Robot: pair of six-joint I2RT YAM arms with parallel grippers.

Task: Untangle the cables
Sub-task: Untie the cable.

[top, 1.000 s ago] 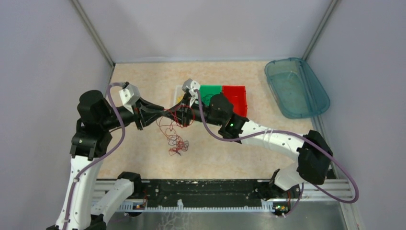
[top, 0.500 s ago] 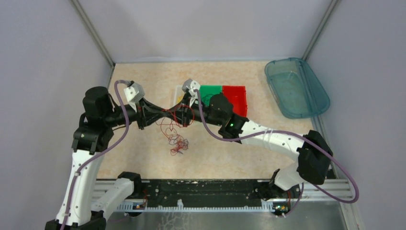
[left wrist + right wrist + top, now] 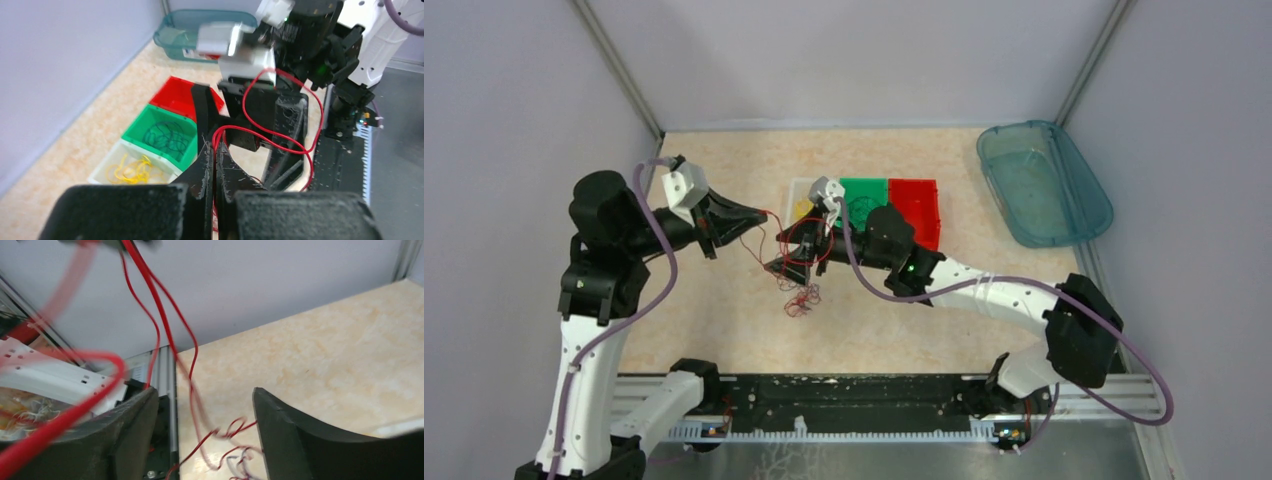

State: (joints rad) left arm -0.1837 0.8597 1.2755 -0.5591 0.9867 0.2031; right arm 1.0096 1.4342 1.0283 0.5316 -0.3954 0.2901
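Half finished at best. Left of desk centre: left gripper (image 3: 214,165) clamped shut on one red strand (image 3: 218,142). Beside it: right gripper (image 3: 202,435), fingers spread, strands passing between. Mid-desk: the cables (image 3: 799,299), mostly red knot, not yet separated. Toward far edge: bins (image 3: 864,184) holding sorted wires.

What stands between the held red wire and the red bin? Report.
The open right gripper: it sits between the left gripper, shut on the red wire, and the red bin, and the wire loops round it.

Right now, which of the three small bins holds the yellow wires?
The white bin at the row's end, yellow wires inside; the green bin beside it holds dark wires.
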